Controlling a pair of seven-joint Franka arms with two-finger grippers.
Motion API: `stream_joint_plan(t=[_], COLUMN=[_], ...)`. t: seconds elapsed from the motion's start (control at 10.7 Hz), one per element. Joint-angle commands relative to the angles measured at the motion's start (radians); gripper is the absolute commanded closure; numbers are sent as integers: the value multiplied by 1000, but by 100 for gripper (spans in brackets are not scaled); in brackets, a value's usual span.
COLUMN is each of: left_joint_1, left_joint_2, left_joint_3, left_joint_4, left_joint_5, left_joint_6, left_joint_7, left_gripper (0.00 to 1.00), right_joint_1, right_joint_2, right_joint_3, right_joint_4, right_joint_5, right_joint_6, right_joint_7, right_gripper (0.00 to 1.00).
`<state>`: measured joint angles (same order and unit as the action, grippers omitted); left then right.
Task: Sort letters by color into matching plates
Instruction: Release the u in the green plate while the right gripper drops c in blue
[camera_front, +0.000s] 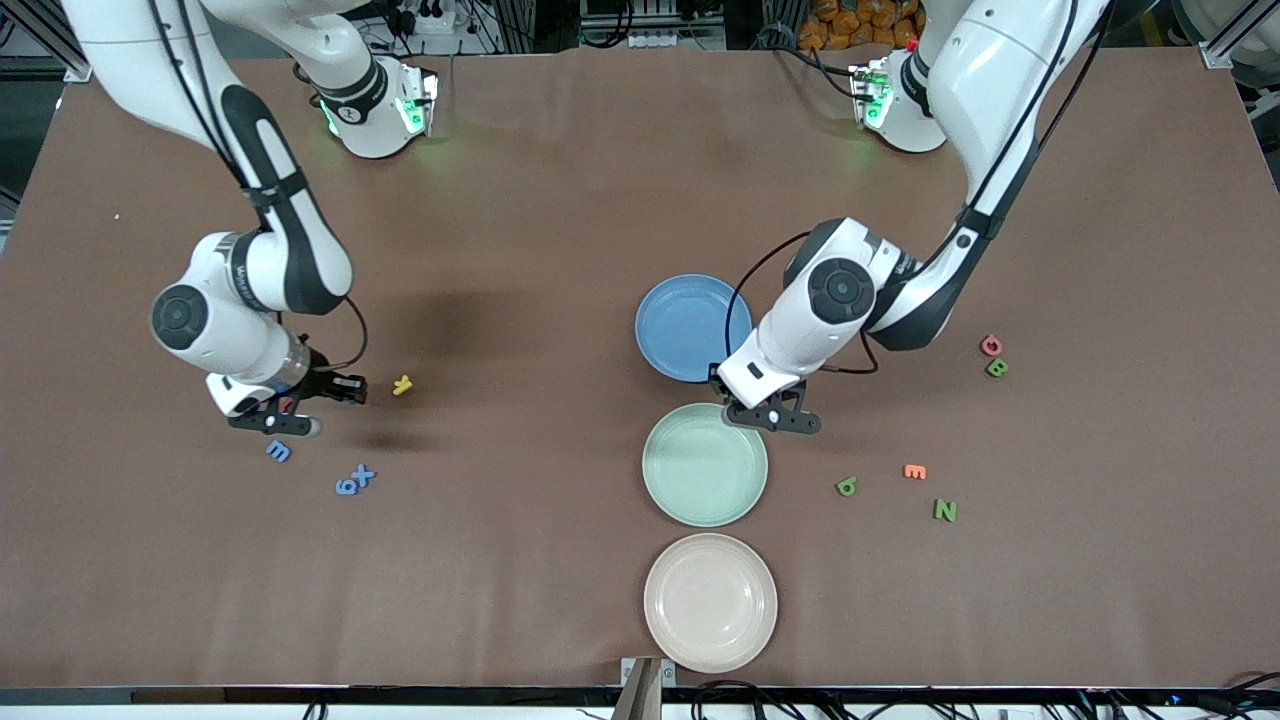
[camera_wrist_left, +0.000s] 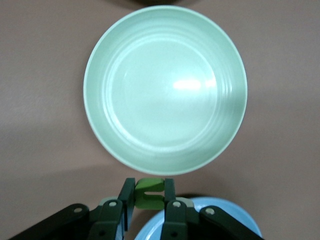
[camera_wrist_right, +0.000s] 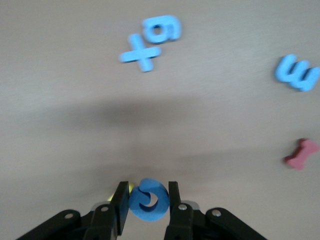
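My left gripper (camera_front: 775, 415) is shut on a green letter (camera_wrist_left: 149, 194) and holds it over the gap between the blue plate (camera_front: 680, 325) and the mint green plate (camera_front: 705, 465), at the green plate's rim (camera_wrist_left: 95, 115). The blue plate's edge (camera_wrist_left: 240, 220) shows under the fingers. The pinkish-beige plate (camera_front: 710, 602) lies nearest the front camera. All three plates hold nothing. My right gripper (camera_front: 285, 418) is shut on a blue letter (camera_wrist_right: 148, 200) over the table at the right arm's end, above loose blue letters (camera_front: 279, 451) (camera_front: 346, 486) (camera_front: 363, 475).
A yellow letter (camera_front: 402, 384) lies beside the right gripper. A pink letter (camera_wrist_right: 301, 154) lies on the table under it. At the left arm's end lie green letters (camera_front: 846, 486) (camera_front: 945, 510) (camera_front: 996, 367), an orange one (camera_front: 914, 471) and a red one (camera_front: 991, 345).
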<state>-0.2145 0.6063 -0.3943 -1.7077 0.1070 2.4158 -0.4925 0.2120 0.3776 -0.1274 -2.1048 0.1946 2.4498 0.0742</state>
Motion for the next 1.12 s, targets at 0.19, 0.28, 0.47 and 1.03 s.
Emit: stream_joint_plan(t=[0.19,0.28,0.47,1.03], left_joint_1=[-112,-138,-129,18], left_joint_2=[208,207,190,164], left_joint_3=[98,145,161,161], left_joint_4=[238,240,240,227], left_joint_5=[20,22,22,25], left_joint_6=[45,52,52,28], left_joint_7=[-20,-6,37,438], left_gripper=[63,1,0,0], right_joint_1=[269,317,368,507], right_joint_2=[-23,-20,-13,191], right_joint_3=[28,43,113,233], right_joint_4=[92,106,137,406], right_joint_5=[-15,-15,-15,-12], right_joint_6=[-107,-107,-106,-97], right_joint_7=[289,336,427,622], right_gripper=[79,79,78,78])
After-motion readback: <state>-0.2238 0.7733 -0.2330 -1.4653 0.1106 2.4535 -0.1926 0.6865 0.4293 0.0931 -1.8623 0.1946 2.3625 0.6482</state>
